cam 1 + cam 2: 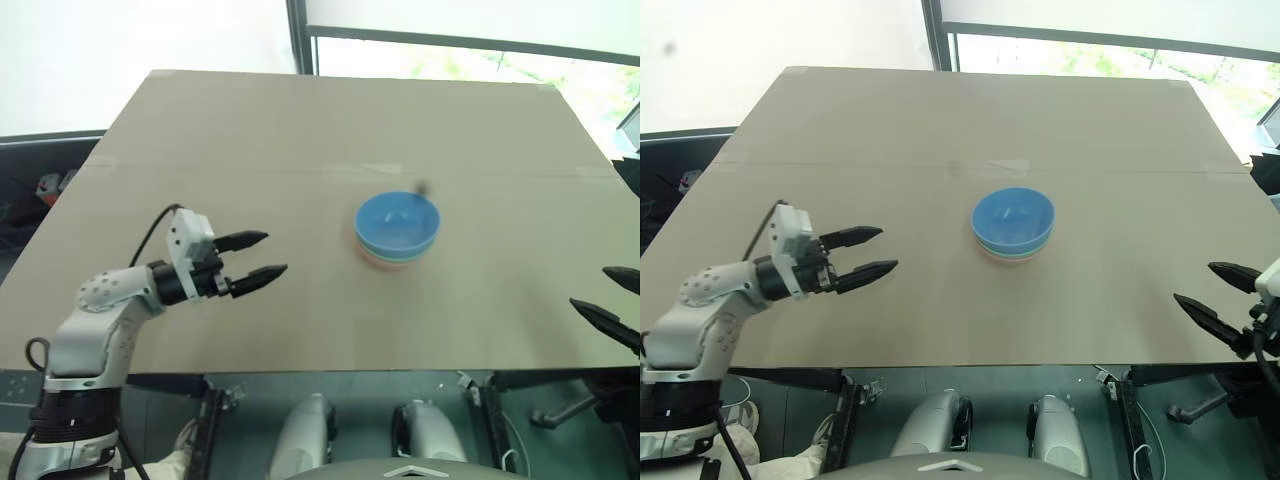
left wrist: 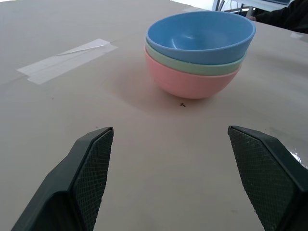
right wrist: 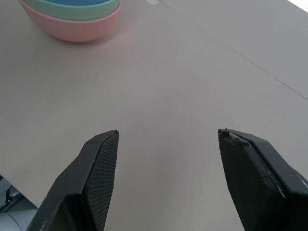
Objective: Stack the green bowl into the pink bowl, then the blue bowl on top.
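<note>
The three bowls stand nested in one stack on the tan table [image 1: 300,130], right of its middle. The blue bowl [image 2: 199,37] sits on top, the green bowl [image 2: 202,68] shows as a mint rim under it, and the pink bowl [image 2: 190,84] is at the bottom on the table. My left gripper [image 1: 262,256] hovers open over the table to the left of the stack, well apart from it, fingers pointing at it. At the table's front right edge my right gripper [image 1: 1212,290] is open too, with nothing between its fingers.
A strip of clear tape [image 2: 67,60] lies on the table behind and left of the stack, along a seam that crosses the table. The table's front edge [image 1: 330,372] runs just below my right gripper. A window stands behind the far edge.
</note>
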You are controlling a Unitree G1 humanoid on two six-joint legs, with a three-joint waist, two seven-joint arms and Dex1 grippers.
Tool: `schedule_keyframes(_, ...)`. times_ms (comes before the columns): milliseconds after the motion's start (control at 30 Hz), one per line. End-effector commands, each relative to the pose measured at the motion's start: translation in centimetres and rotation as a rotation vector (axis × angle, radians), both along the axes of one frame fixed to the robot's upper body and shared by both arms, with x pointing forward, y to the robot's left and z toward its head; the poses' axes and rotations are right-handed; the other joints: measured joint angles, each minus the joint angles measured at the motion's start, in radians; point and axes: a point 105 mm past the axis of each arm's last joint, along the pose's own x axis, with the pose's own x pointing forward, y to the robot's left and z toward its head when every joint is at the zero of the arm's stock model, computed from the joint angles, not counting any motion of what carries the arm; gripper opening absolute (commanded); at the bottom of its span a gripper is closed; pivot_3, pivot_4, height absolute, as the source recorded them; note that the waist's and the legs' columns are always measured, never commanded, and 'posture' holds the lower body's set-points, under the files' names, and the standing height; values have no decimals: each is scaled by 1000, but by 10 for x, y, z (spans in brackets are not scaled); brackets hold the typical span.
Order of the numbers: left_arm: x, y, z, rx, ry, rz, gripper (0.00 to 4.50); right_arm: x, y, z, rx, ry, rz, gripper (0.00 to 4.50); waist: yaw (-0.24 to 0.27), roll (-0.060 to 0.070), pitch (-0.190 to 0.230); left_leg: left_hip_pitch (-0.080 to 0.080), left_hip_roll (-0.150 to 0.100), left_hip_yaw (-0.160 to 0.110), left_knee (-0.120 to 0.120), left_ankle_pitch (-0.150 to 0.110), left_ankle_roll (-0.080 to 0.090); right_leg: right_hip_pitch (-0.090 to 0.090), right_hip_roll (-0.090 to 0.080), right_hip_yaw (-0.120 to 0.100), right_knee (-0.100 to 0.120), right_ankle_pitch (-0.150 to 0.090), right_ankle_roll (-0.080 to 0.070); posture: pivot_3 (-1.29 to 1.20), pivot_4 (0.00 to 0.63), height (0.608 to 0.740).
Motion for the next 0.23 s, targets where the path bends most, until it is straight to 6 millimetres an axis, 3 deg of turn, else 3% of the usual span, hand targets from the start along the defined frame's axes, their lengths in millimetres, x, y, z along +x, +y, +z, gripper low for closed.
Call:
schedule_keyframes(33,0,-5,20,-4,-70,-27,4017,1,-5,10,-28,-46,-9,3467,0,0,0,0,0,0,0,0,0,0,0,0,0,0,0,0,150,740)
schedule_keyframes(233,5,-10,23,-14,-79,-34,4017,6,-1,10,-17,-57,-3,3467,-1,0,0,0,0,0,0,0,0,0,0,0,0,0,0,0,150,740)
